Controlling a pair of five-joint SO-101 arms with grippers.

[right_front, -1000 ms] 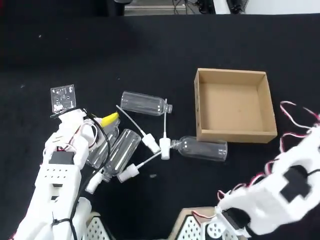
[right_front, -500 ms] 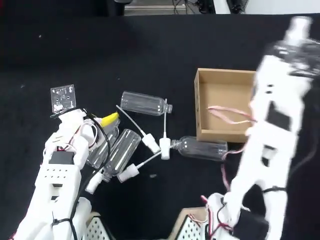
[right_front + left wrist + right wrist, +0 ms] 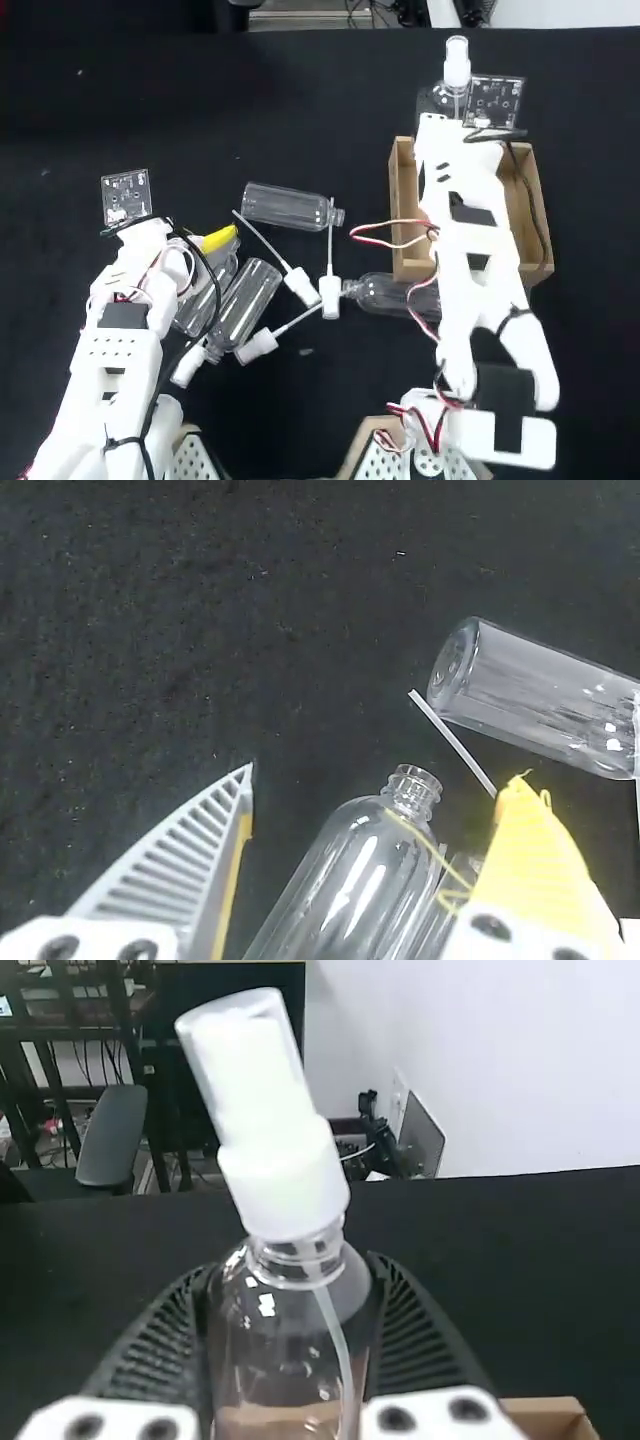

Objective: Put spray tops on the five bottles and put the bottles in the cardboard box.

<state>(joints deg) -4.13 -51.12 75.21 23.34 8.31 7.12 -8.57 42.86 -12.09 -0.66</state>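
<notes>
**One capped bottle brought over the box**

Left of the table's (image 3: 300, 100) middle, the left gripper (image 3: 382, 776) stands spread astride an uncapped bottle (image 3: 350, 880). Three more bottles (image 3: 290, 205) and loose spray tops (image 3: 303, 285) lie mid-table. Toward the back edge, the right gripper (image 3: 290, 1290) has swung from the right to above the cardboard box (image 3: 400, 200), clamped on a capped bottle (image 3: 457, 70). Lowering and release likely follow; four bottles remain.

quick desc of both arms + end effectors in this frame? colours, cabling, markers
Both are white printed shells with black servo blocks. The left arm carries a black cable, red-white wires and a square printed board at the wrist; the left end effector has one yellow finger and one pale ribbed finger. The right arm has looping red-white wires and a similar board; the right end effector has black ribbed fingers.
</notes>
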